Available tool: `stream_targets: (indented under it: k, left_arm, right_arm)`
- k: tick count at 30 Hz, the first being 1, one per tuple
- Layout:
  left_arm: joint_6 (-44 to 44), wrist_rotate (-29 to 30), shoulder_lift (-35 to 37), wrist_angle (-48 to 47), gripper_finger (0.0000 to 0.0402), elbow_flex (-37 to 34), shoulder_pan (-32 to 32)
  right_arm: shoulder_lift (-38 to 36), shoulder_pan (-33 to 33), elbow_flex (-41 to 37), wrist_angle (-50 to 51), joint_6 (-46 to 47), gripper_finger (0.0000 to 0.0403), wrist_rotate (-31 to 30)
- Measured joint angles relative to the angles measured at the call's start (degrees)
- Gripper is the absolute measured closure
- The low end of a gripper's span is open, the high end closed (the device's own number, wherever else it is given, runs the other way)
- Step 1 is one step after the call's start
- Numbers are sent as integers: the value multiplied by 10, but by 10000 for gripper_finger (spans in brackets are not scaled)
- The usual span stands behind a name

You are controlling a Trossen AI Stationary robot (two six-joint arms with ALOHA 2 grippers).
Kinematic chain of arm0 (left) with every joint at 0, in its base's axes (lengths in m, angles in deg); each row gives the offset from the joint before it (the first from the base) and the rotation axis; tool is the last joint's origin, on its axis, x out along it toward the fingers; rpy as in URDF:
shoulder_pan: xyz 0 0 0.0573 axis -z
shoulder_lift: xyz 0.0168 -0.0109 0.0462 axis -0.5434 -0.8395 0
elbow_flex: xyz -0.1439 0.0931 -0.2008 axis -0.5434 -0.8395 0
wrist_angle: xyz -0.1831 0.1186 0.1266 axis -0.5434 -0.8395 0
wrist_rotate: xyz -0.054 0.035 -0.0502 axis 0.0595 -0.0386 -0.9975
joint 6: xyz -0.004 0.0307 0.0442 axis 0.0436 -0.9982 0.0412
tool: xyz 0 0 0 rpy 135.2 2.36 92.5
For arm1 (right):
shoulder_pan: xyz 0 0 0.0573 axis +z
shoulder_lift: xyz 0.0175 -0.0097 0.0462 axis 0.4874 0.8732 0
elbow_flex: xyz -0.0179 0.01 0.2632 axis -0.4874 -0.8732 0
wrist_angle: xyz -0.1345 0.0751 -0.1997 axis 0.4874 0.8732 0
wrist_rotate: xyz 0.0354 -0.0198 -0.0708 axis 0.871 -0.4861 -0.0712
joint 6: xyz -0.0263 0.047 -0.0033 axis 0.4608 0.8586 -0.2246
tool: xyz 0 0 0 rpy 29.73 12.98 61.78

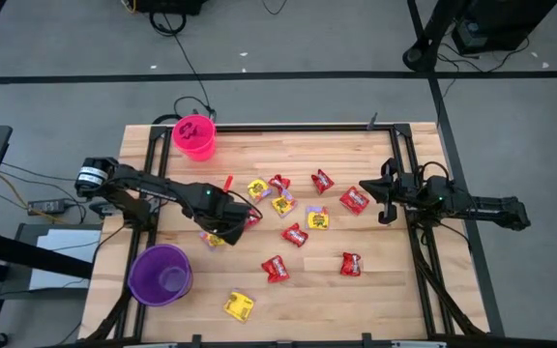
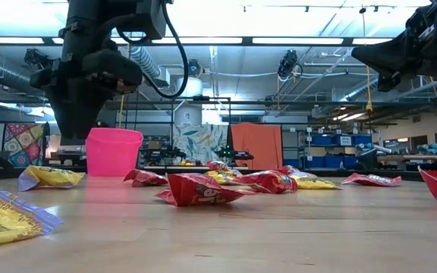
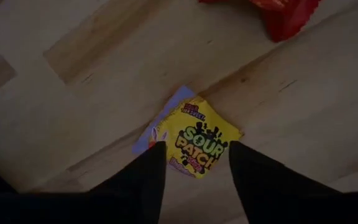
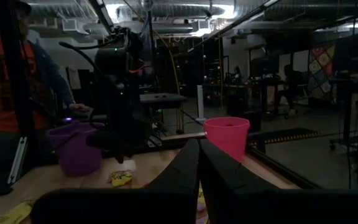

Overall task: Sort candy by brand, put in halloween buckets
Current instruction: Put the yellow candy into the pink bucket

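Left gripper (image 3: 192, 163) sat low over the wooden table (image 1: 385, 290), left of centre, fingers (image 3: 146, 177) spread apart either side of a yellow Sour Patch packet (image 3: 194, 142) lying flat on the wood; the wrist view didn't show them clamped on it. Corner of a red packet (image 3: 284, 15) just beyond. Purple bucket (image 1: 161, 275) stood near the front-left corner, close to that gripper; pink bucket (image 1: 194, 135) at the back-left edge. Rest of the candy, red and yellow packets (image 1: 298, 217), was scattered across mid-table, with one yellow packet (image 1: 239, 306) alone near the front edge. Right gripper (image 4: 199, 163) waited raised at the right edge, fingers pressed together, holding nothing. A person in an orange top (image 4: 8, 81) stood beyond the table.
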Motion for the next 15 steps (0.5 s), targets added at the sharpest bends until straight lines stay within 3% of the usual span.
stream_targets:
  k: [10,15]
  left_arm:
    - [-75,-28,-34,-4,203,-27,14]
    - [-78,-27,-41,49,203,-27,14]
  right_arm:
    - [0,0,0,0,0,379,-1]
    - [0,0,0,0,0,380,-1]
